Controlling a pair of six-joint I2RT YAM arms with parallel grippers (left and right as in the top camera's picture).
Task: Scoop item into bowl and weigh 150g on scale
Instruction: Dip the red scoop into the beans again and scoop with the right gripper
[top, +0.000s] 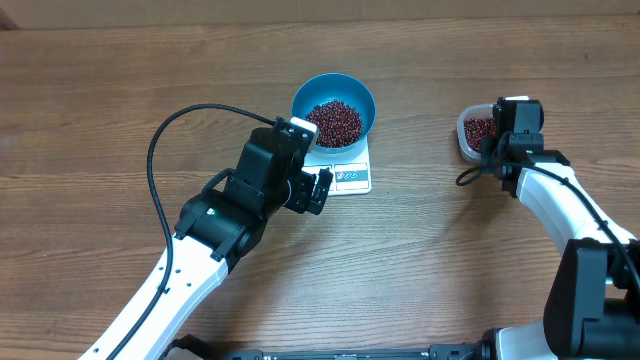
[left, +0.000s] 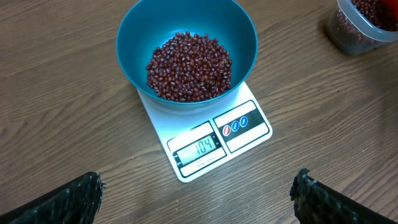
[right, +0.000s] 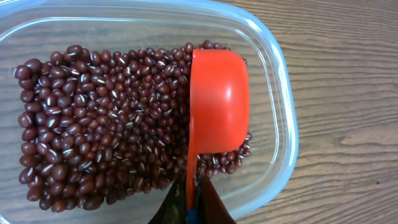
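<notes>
filling every view is a brown wood-grain table (top: 90, 90), and nothing of the room beyond it is showing. the white scale (left: 158, 118) is sitting near the table's middle. the blue bowl (left: 127, 43) is standing on the scale, covering most of its platform and holding a heap of dark red-brown beans (left: 188, 65). well apart, on the right arm's side, a clear tub (right: 277, 99) is holding more beans.

from overhead, the left arm is hiding the scale's near corner, and the right wrist is covering part of the tub, so the scoop is not showing there. the left wrist view is cutting the tub off at its top corner.

only the left wrist view is making the display (left: 200, 149) readable, showing 104. there the left gripper (left: 196, 183) is hovering just in front of the scale, jaws spread wide and holding nothing.

only the right wrist view is clearly showing the red-orange scoop (right: 217, 99), lying on its side among the tub's beans. the right gripper (right: 193, 208) is pinching its handle tight at the frame's bottom edge, where the fingers are mostly cut off.
</notes>
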